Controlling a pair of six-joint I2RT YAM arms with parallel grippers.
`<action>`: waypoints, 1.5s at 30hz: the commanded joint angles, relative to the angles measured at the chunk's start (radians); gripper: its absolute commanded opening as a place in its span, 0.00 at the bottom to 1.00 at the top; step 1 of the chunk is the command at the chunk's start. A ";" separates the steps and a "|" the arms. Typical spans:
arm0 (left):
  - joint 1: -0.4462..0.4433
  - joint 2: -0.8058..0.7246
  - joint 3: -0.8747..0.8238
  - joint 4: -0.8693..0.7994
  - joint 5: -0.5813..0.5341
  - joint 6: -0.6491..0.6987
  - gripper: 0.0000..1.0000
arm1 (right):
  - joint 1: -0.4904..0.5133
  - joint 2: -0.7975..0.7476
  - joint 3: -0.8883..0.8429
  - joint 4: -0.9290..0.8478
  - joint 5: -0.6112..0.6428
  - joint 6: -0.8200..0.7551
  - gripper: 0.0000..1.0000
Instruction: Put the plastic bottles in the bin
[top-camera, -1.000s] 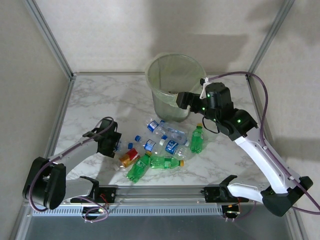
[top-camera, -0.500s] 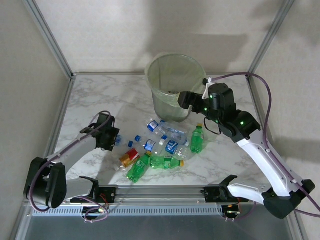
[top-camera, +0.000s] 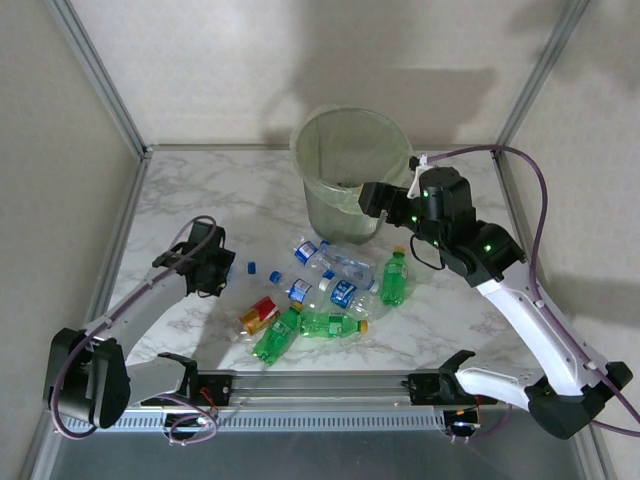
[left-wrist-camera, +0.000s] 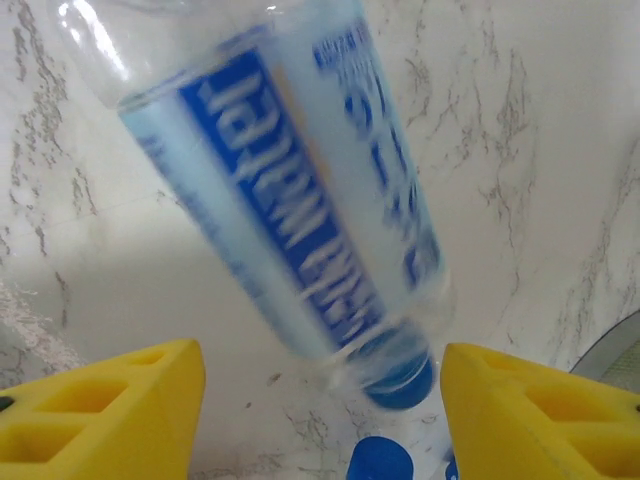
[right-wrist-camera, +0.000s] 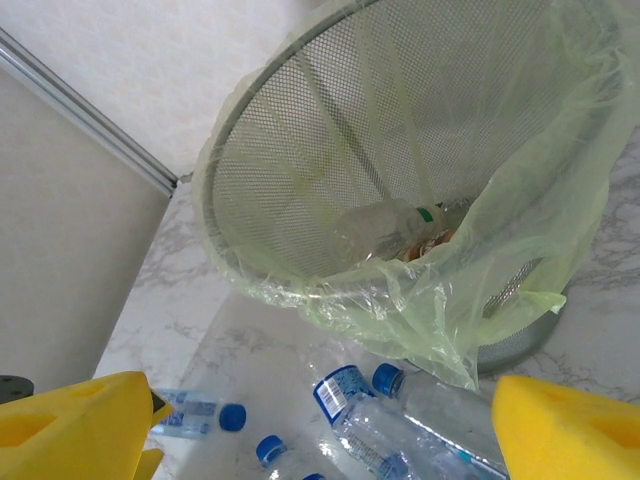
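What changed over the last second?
The left end effector pulled back leftward, away from the pile of plastic bottles; a clear plastic bottle with a blue label sits between its fingers, grip uncertain. The open right end effector, by the round translucent bin with pale green liner, barely moved; the pile looks unchanged.

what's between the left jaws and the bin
Bare marble table and the edge of the bottle pile lie between the left gripper and the bin, as the top view shows.
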 joint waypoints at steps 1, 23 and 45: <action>0.009 0.004 0.089 -0.079 -0.056 0.038 0.68 | 0.001 -0.024 0.019 0.000 0.040 0.000 0.89; 0.124 0.284 0.088 0.094 0.075 0.024 0.84 | 0.001 -0.033 -0.013 -0.011 0.054 0.034 0.90; 0.124 0.204 0.242 0.028 0.040 0.076 0.54 | 0.001 -0.127 -0.008 -0.133 0.174 0.094 0.90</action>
